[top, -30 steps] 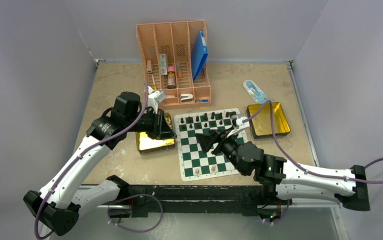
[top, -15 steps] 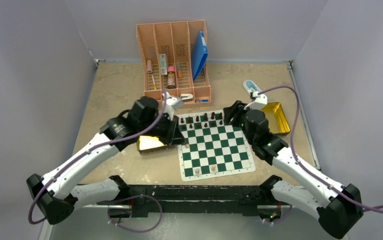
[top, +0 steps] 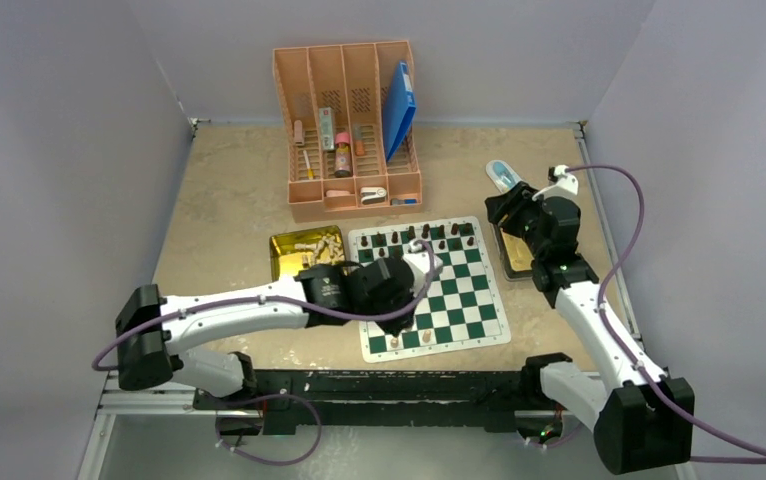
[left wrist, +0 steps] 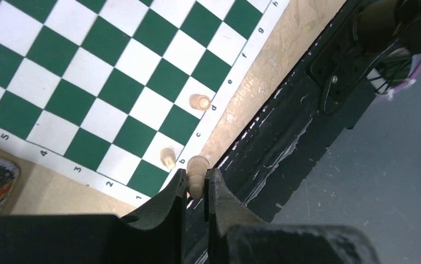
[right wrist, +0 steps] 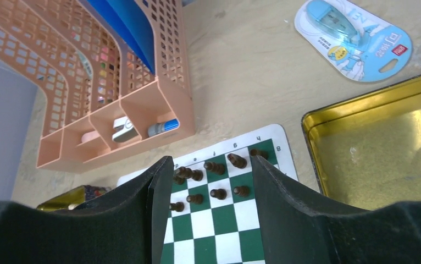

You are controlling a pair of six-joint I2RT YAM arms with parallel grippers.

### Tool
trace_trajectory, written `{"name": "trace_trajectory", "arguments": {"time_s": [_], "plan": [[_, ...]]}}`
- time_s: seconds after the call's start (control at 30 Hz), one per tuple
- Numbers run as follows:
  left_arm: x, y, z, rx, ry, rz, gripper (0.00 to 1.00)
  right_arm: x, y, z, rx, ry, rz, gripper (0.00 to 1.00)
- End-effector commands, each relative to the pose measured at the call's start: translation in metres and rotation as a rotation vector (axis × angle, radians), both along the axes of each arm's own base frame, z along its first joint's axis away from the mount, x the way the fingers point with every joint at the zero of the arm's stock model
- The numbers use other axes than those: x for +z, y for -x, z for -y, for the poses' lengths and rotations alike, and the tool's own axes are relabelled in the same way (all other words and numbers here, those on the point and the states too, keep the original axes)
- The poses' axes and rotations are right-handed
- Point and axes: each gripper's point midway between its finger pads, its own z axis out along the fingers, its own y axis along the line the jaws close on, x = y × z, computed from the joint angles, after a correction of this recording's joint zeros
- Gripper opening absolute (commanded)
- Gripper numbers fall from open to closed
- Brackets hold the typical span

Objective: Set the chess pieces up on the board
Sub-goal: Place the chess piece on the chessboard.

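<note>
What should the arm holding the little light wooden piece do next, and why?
Probably lower the small pale tan wooden chess piece, pinched in the left gripper, onto a free near-row square of the green-and-white checkered board; it hangs over that edge, where only two pale pieces stand.

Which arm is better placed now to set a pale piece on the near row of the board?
Left. The left gripper holds a pale piece above the board at its near edge. The right gripper is open and empty, away at the far right corner by the gold tin.
</note>
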Motion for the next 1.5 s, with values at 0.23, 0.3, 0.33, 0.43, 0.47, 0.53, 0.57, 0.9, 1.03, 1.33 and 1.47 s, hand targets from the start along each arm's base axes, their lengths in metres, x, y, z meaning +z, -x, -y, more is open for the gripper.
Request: {"name": "trace_trajectory", "arguments": {"time_s": [0.23,0.3,0.33,0.43,0.47,0.53,0.57,0.9,1.03,1.33,1.47], "plan": [[-0.014,-0.003,0.042,-0.018,0.018,0.268,0.02,0.036,0.012,-0.007,0.063,-0.021,0.145,0.59],[-0.02,-0.003,0.042,-0.021,0.004,0.284,0.02,0.038,0.013,-0.006,0.062,-0.015,0.146,0.59],[-0.023,-0.003,0.043,-0.026,0.007,0.292,0.02,0.04,0.014,-0.005,0.061,-0.015,0.148,0.59],[-0.035,-0.001,0.041,-0.053,0.004,0.299,0.02,0.046,0.016,-0.005,0.057,-0.027,0.165,0.59],[-0.04,0.0,0.04,-0.061,-0.003,0.296,0.02,0.049,0.017,-0.005,0.058,-0.029,0.172,0.59],[-0.049,0.003,0.037,-0.074,-0.013,0.285,0.02,0.053,0.019,-0.005,0.06,-0.029,0.182,0.59],[-0.054,0.005,0.036,-0.083,-0.02,0.279,0.02,0.054,0.019,-0.006,0.063,-0.028,0.183,0.59],[-0.082,0.007,0.031,-0.108,-0.042,0.282,0.03,0.056,0.024,-0.007,0.078,-0.019,0.189,0.6],[-0.09,0.005,0.032,-0.11,-0.06,0.287,0.03,0.06,0.025,-0.007,0.082,-0.015,0.195,0.6],[-0.103,0.001,0.036,-0.099,-0.095,0.291,0.03,0.064,0.03,-0.006,0.084,-0.012,0.207,0.61],[-0.105,0.0,0.036,-0.098,-0.1,0.288,0.03,0.063,0.03,-0.007,0.092,-0.012,0.203,0.61]]}}
